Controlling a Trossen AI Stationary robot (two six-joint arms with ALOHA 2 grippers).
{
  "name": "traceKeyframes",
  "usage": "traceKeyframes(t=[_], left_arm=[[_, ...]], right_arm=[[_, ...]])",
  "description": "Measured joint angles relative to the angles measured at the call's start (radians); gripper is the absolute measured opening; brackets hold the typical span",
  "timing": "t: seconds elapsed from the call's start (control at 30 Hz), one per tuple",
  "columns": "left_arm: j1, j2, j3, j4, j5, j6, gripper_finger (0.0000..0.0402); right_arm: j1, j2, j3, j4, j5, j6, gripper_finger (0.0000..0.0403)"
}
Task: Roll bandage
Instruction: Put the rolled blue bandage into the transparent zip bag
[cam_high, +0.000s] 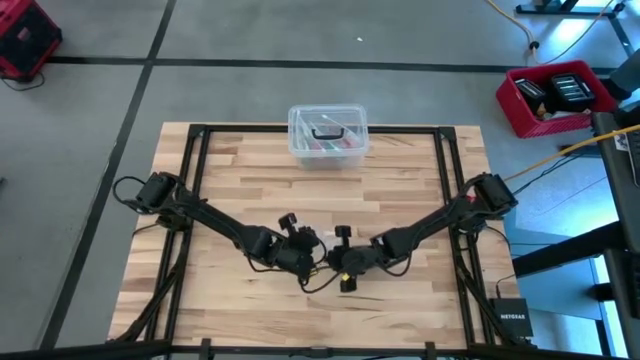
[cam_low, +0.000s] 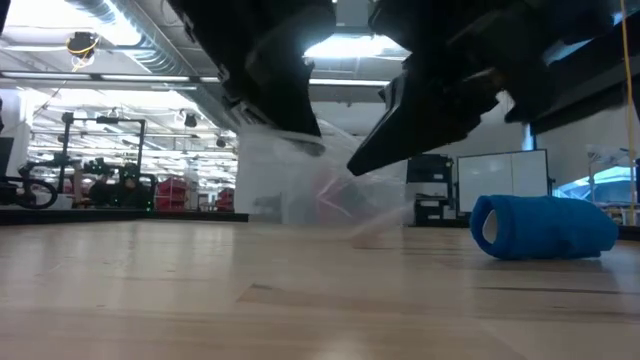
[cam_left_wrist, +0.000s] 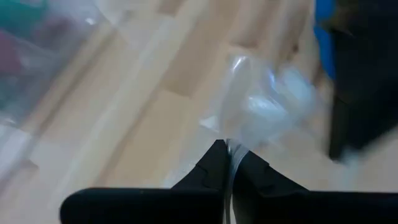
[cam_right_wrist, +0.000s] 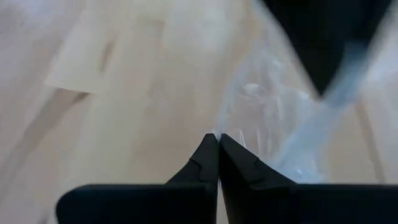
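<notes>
Both arms reach in toward the middle of the wooden desk (cam_high: 250, 190), tools nearly meeting at the near centre.

Left tool (cam_left_wrist: 227, 152): fingers pressed together, clenched on the edge of a clear plastic bag (cam_left_wrist: 267, 102); a sliver of film shows pinched between the tips. The bag hangs crumpled beyond them.

Right tool (cam_right_wrist: 217, 140): fingers shut tight, tips touching, also at the edge of the clear bag; whether film is actually caught between them I cannot tell.

From desk height, the bag sags between the two dark tools, lifted off the wood.

Bandage (cam_low: 543, 226): a compact bright blue roll lying on its side on the desk, to the right in the low view, apart from the bag and from both tools. Long axis runs roughly left-right, parallel to the desk; the open spiral end faces left and slightly toward the low camera.

Far centre of the desk: a clear plastic lidded box (cam_high: 327, 134), contents inside, well apart from the arms.
</notes>
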Motion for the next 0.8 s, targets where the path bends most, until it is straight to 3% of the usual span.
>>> traceKeyframes(t=[0.17,0.4,0.57,0.7,0.8], left_arm=[[0.002,0.000,0.000,0.057,-0.059,0.074,0.0003],[-0.028,-0.001,0.000,0.174,-0.052,0.344,0.0003],[-0.028,-0.001,0.000,0.145,-0.049,0.267,0.0001],[-0.019,0.000,0.000,0.137,-0.052,0.207,0.0002],[-0.012,0.000,0.000,0.119,-0.054,0.174,0.0001]], right_arm=[[0.008,0.000,0.000,0.005,-0.040,-0.001,0.0007],[0.010,0.000,-0.001,0.007,-0.045,0.033,0.0007],[0.010,0.000,-0.001,0.007,-0.048,0.083,0.0007],[0.008,0.000,-0.001,0.026,-0.075,0.279,0.0012],[-0.004,0.000,-0.001,0.051,-0.074,0.309,0.0022]])
